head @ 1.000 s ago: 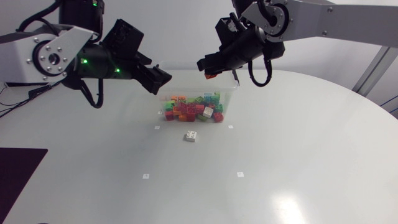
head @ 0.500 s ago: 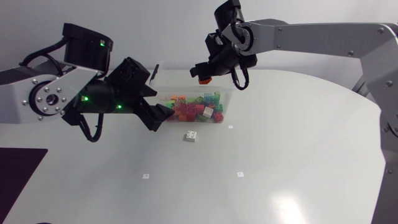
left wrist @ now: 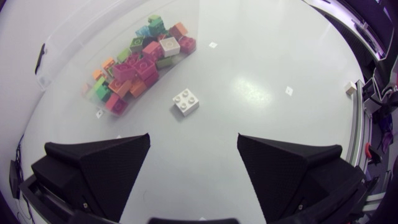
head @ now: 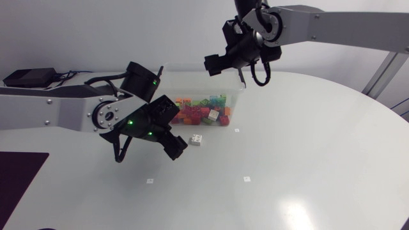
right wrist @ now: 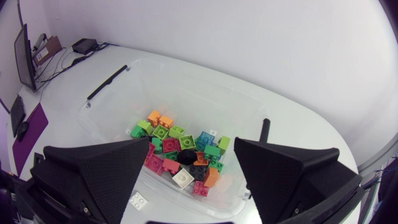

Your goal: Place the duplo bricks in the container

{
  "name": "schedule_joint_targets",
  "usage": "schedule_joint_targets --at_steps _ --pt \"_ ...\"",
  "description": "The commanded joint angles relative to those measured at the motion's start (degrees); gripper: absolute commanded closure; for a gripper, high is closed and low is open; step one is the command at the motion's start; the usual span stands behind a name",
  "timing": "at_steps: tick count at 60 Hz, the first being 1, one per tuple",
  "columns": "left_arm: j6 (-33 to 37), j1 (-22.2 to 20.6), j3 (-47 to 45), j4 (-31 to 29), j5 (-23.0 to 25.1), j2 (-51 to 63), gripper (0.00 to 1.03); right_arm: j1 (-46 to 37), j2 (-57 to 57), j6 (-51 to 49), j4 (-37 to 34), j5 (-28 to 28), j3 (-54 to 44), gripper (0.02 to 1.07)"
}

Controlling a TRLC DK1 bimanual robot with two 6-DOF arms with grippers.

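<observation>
One white duplo brick lies on the worktop at frame centre, beside one clear container of many coloured bricks. Left pincer and right pincer both gape, empty.

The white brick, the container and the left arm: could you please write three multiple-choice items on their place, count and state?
1. Where is the white brick relative to the container? A) inside it B) on the table, outside it C) in the right arm's jaws
2. How many bricks lie outside the container? A) one B) three C) five
3. How stand the jaws of the left arm? A) open, empty B) shut on the white brick C) shut on a red brick
1B, it lies on bare table; 2A, only the white one is out; 3A, left wrist view shows them apart, nothing between.
</observation>
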Motion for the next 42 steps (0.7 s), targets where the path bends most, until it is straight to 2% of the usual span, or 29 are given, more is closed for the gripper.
schedule_joint_targets --at_steps 1,11,21,28,42 --pt "-4.0 -1.2 3.8 -1.4 -1.4 2.9 0.07 -0.4 -5.2 0.5 0.8 1.3 -4.2 0.07" --pt "-8.5 -4.1 7.8 -3.3 -5.1 7.3 0.08 -0.6 -13.1 2.0 2.6 3.1 -12.2 0.07" --pt "-13.6 -5.6 12.7 -5.2 -8.0 14.3 0.08 -0.9 -22.8 2.4 7.1 8.4 -23.3 0.07" --pt "-16.1 -6.1 15.4 -5.7 -9.8 18.4 0.08 -1.1 -27.7 2.5 7.8 12.1 -28.6 0.07" --pt "-19.4 -6.6 20.0 -5.9 -11.5 23.8 0.09 -3.5 -34.8 1.7 10.2 12.8 -37.5 0.07"
